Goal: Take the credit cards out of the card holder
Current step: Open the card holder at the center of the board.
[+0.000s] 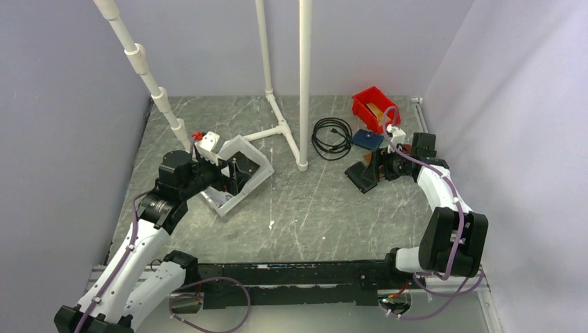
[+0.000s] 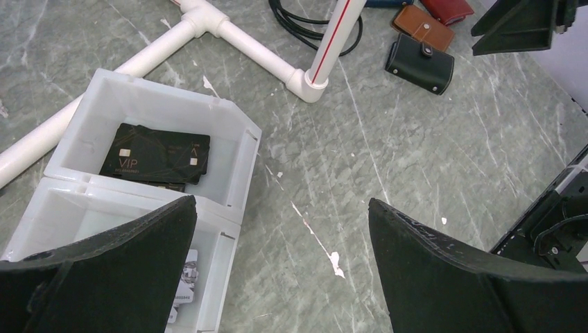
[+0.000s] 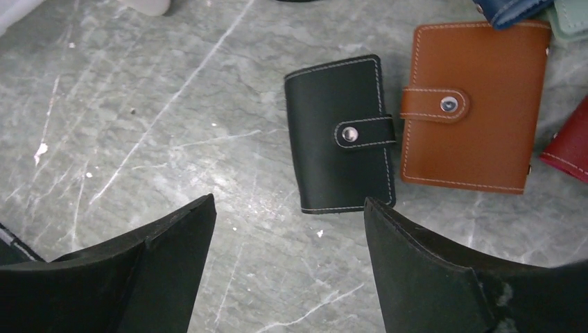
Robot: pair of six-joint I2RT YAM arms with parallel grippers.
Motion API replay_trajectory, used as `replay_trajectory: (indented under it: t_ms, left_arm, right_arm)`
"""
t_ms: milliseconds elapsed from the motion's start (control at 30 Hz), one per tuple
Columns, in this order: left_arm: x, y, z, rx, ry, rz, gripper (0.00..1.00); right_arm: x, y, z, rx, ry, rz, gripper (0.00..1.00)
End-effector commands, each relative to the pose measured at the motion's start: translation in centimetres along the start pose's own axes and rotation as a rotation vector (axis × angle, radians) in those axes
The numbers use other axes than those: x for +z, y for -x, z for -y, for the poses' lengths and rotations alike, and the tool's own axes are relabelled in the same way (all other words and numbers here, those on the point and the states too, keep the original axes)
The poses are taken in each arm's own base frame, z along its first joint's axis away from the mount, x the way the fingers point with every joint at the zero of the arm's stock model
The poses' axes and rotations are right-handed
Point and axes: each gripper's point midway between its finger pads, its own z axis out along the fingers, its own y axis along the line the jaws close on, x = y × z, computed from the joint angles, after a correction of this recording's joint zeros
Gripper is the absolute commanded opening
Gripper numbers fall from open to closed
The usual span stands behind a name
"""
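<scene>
On the grey marbled surface (image 3: 173, 104), toward its right rear, the card holder (image 3: 340, 132) lay flat and closed, its strap snapped over the right edge. Just beside it lay a brown wallet (image 3: 471, 104), also snapped shut. The holder's strap end seemed to touch it, though the gap was hard to judge. A dark blue wallet (image 3: 509, 7) and a red wallet (image 3: 568, 142) showed at the edges of the right wrist view. The right fingers (image 3: 139, 277) hovered above the surface near the holder, spread well apart with nothing between them, and the holder lay just ahead of the gap.

Over on the left side, the left fingers (image 2: 104, 277) were also spread wide and empty, hanging over a white two-compartment tray (image 2: 239, 163). Black cards (image 2: 156, 154) marked VIP lay stacked in the far compartment. A pale card (image 2: 186, 277) lay in the near one, partly hidden by a finger. A white pipe frame (image 2: 256, 45) stood just behind the tray, and a coiled black cable (image 1: 331, 137) lay past it. A red bin (image 1: 371, 107) sat near the back wall, close to the wallets.
</scene>
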Motion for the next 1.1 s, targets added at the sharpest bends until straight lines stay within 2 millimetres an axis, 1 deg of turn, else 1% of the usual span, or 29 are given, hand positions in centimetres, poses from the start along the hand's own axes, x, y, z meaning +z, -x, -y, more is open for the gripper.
replay_trajectory:
  t_ms: [0,100,167,267,433,500,700,933,1067]
  left_arm:
    - [-0.4,1.4,1.0,0.036,-0.047,0.045,0.99]
    - [-0.4,1.4,1.1,0.036,-0.053,0.045,0.99]
    - [-0.4,1.4,1.1,0.037,-0.051,0.046,0.99]
    - [-0.4,1.4,1.2,0.037,-0.054,0.045,0.99]
    - [-0.4,1.4,1.2,0.038,-0.055,0.047,0.99]
    - [-0.3,1.4,1.1,0.038,-0.053,0.047,0.99]
    - [-0.3,1.3,1.2,0.040,-0.056,0.045,0.99]
    - [-0.3,1.3,1.2,0.044,-0.058,0.044,0.99]
    - [-0.2,1.2,1.2,0.045,-0.056,0.043,0.99]
  right_arm:
    - [0.1,0.7,1.9,0.012,-0.082,-0.002,0.79]
    - [0.2,0.4,2.2,0.056,-0.093,0.013,0.76]
    - [0.3,0.2,2.5,0.089,-0.102,0.021,0.72]
    - [0.5,-0.1,3.2,0.140,-0.119,0.020,0.61]
    - [1.3,-0.9,3.5,0.194,-0.104,0.002,0.48]
    - [1.6,-1.1,3.6,0.212,-0.106,-0.004,0.47]
    - [2.1,-1.8,4.9,0.299,-0.138,-0.007,0.48]
    - [2.6,-2.7,5.9,0.365,-0.158,-0.015,0.48]
    - [2.8,-3.4,6.4,0.448,-0.171,-0.015,0.49]
